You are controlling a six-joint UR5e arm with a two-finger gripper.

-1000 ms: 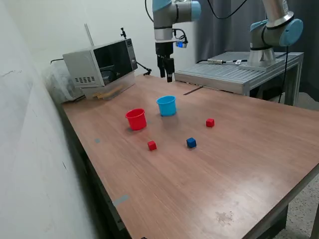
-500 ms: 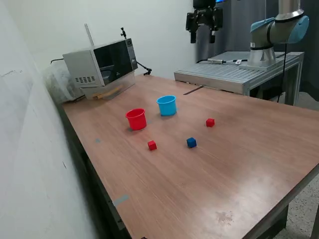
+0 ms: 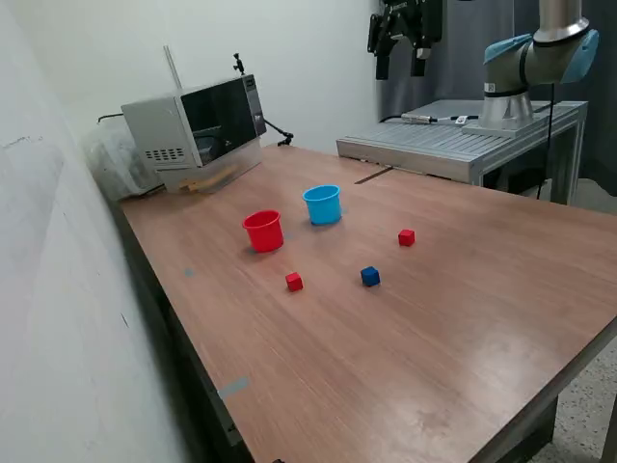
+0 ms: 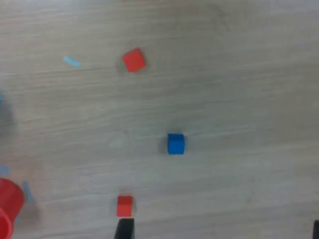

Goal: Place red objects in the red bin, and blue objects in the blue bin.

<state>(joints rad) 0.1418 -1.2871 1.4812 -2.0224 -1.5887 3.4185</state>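
The claw (image 3: 403,60) hangs high above the far side of the table (image 3: 463,318), its two fingers spread apart and holding nothing. It is well clear of everything below.

Looking straight down, the wrist view shows three cubes loose on the wood: a blue cube (image 4: 175,143) near the middle, one red cube (image 4: 133,59) well apart from it, and a second red cube (image 4: 124,205) close to a dark fingertip at the picture's edge. In the exterior view the same blue cube (image 3: 370,277) lies between the two red ones (image 3: 294,282) (image 3: 406,236). The red cup (image 3: 263,231) and the light blue cup (image 3: 323,204) stand upright side by side beyond them, near but not touching. Only one blue cube shows on the table; whether another lies inside a cup cannot be told.

The step after this rise looks like choosing a cube and descending. To do it well, centre the open fingers over one cube, square them to its flat faces, and come down vertically so neither fingertip nudges it.
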